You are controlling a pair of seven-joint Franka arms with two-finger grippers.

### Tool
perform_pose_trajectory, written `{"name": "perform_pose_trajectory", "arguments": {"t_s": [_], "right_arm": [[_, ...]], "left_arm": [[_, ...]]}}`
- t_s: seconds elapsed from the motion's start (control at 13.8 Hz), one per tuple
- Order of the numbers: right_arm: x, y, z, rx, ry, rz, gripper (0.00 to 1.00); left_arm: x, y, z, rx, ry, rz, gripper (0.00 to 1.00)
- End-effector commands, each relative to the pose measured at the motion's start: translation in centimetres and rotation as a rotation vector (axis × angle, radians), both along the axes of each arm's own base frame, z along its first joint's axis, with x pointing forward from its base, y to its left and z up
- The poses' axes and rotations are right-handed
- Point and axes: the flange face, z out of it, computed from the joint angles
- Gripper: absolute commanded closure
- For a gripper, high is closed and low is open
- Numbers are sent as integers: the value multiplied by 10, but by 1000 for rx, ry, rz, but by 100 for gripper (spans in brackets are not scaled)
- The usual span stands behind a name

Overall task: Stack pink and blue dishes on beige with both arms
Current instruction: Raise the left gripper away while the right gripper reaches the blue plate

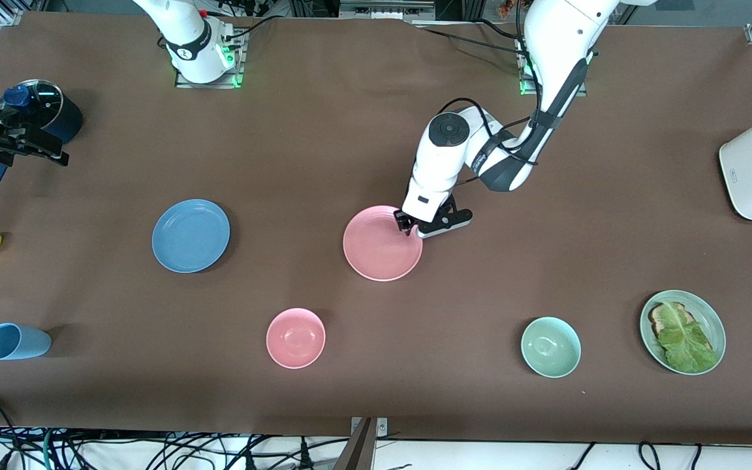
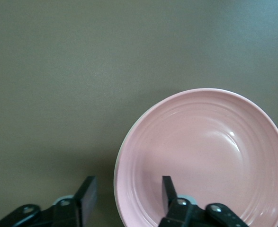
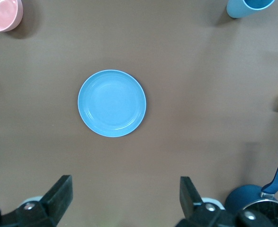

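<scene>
Now, at the left edge of the front view, at the right arm's end, the right gripper (image 3: 124,194) hangs spread wide beside a dark pot (image 1: 56,111), waiting. Below it the blue plate (image 1: 191,235) lies flat with bare table all round its rim. Mid-frame the left gripper (image 2: 128,191) sits low, parted astride the pink plate (image 1: 379,245)'s rim, pinching nothing; no beige plate shows separately, so it may lie underneath, and I judge that fetching blue comes next, by a rim pinch

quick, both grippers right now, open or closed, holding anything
Left gripper: open, fingers astride the pink plate's rim, not clamped on it.
Right gripper: open, holding nothing, high beside the dark pot.
</scene>
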Motion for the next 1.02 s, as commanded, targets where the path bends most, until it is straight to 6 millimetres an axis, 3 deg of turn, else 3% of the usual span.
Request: {"name": "perform_pose_trajectory", "arguments": {"t_s": [0.0,0.58,0.94], "right_arm": [[0,-1,6,14,-1,-4,0],[1,-1,3,13,5,-1,0],[31,-6,-100,-9,186,1,0]], "left_arm": [[12,8,22,14,-50,-16,29],[50,84,68,187,2,-268,30],[76,167,121,200,57,-425,30]]}}
